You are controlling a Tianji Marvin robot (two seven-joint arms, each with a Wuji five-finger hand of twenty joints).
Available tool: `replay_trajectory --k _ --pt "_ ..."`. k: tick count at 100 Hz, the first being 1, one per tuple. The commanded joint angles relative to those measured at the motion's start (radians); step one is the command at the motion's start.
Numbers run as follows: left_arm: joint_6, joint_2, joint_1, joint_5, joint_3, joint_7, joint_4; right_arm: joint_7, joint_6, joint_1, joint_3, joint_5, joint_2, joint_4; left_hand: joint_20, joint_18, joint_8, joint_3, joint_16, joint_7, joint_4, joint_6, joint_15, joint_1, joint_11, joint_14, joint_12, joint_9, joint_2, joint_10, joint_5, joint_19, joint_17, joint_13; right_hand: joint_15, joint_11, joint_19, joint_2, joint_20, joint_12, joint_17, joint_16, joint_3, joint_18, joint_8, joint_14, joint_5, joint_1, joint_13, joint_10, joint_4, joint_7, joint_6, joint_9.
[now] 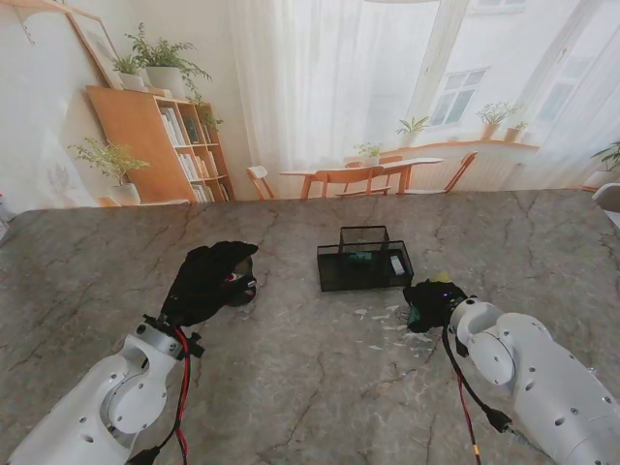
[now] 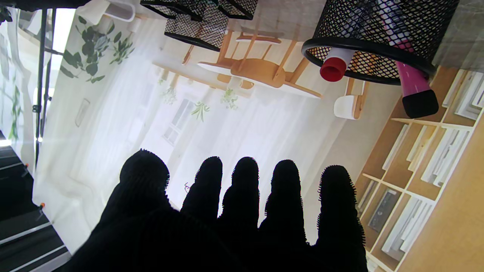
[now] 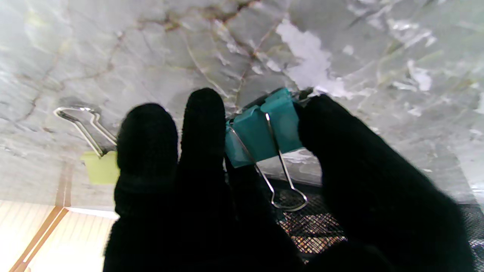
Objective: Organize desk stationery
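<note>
My right hand (image 1: 431, 302) is shut on a teal binder clip (image 3: 264, 128), pinched between thumb and fingers (image 3: 202, 124) just above the marble table, a little nearer to me than the black mesh organizer (image 1: 363, 262). A yellow-green binder clip (image 3: 99, 166) lies on the table beside that hand, and shows as a small yellow spot (image 1: 441, 278) in the stand view. My left hand (image 1: 208, 281) is open with its fingers (image 2: 245, 189) stretched out and nothing in them. It hovers by a round mesh pen cup (image 2: 372, 34) that holds a red-capped marker (image 2: 334, 66) and a pink marker (image 2: 414, 88).
The organizer stands at the table's middle with small items in its compartments, and the left wrist view shows its mesh wall (image 2: 204, 19). White marks speckle the marble (image 1: 383, 325) near my right hand. The pen cup (image 1: 244, 288) is mostly hidden behind my left hand.
</note>
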Motion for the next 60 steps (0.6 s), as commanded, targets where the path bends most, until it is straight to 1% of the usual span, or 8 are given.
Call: replay_trajectory --k 1,12,14,16,60 --pt "0.003 -0.002 0.001 -0.002 0.003 -0.001 -0.001 0.026 -0.014 -0.036 -0.012 -0.001 -0.005 0.035 -0.009 -0.011 0.003 -0.017 0.004 0.005 -0.006 -0.008 0.000 0.019 -0.003 -0.021 0.006 0.005 0.058 -0.017 0.019 -0.013 -0.010 0.013 -0.001 0.092 0.011 0.029 -0.020 0.011 0.047 -0.010 0.075 -0.061 0.005 -0.011 0.032 0.121 0.032 -0.280 -0.003 0.190 -0.146 0.200" --pt "0.003 -0.002 0.001 -0.002 0.003 -0.002 -0.001 0.017 -0.020 -0.044 -0.001 0.001 -0.007 0.025 -0.009 -0.012 0.003 -0.018 0.004 0.005 -0.006 -0.008 0.000 0.018 -0.003 -0.022 0.006 0.005 0.058 -0.018 0.018 -0.013 -0.009 0.012 -0.002 0.093 0.009 0.024 -0.021 0.014 0.063 -0.009 0.076 -0.068 -0.002 -0.013 0.036 0.129 0.045 -0.283 -0.005 0.213 -0.159 0.211" --pt "0.003 -0.002 0.001 -0.002 0.003 -0.002 -0.001 0.016 -0.021 -0.046 0.002 0.002 -0.007 0.022 -0.009 -0.011 0.003 -0.018 0.004 0.005 -0.006 -0.007 0.000 0.018 -0.003 -0.021 0.006 0.005 0.058 -0.017 0.018 -0.013 -0.010 0.012 -0.004 0.089 0.009 0.023 -0.018 0.019 0.064 -0.006 0.077 -0.071 -0.029 -0.014 0.030 0.130 0.048 -0.284 -0.007 0.240 -0.160 0.214" --pt "0.003 -0.002 0.001 -0.002 0.003 -0.002 -0.001 0.015 -0.022 -0.047 0.004 0.003 -0.008 0.020 -0.009 -0.011 0.003 -0.018 0.004 0.005 -0.006 -0.007 0.000 0.018 -0.003 -0.021 0.006 0.004 0.058 -0.017 0.019 -0.013 -0.009 0.013 -0.005 0.087 0.008 0.021 -0.017 0.021 0.064 -0.004 0.078 -0.072 -0.037 -0.014 0.029 0.133 0.049 -0.284 -0.007 0.249 -0.164 0.215" --pt "0.001 -0.002 0.000 -0.001 0.003 0.003 0.001 -0.013 -0.028 -0.099 0.066 0.014 -0.018 -0.050 -0.009 -0.011 0.003 -0.018 0.004 0.005 -0.006 -0.006 0.000 0.018 -0.003 -0.021 0.006 0.004 0.058 -0.016 0.019 -0.013 -0.010 0.012 0.004 0.088 0.026 0.011 -0.006 0.032 0.071 0.004 0.079 -0.079 -0.052 -0.020 0.035 0.143 0.066 -0.289 -0.011 0.299 -0.189 0.233"
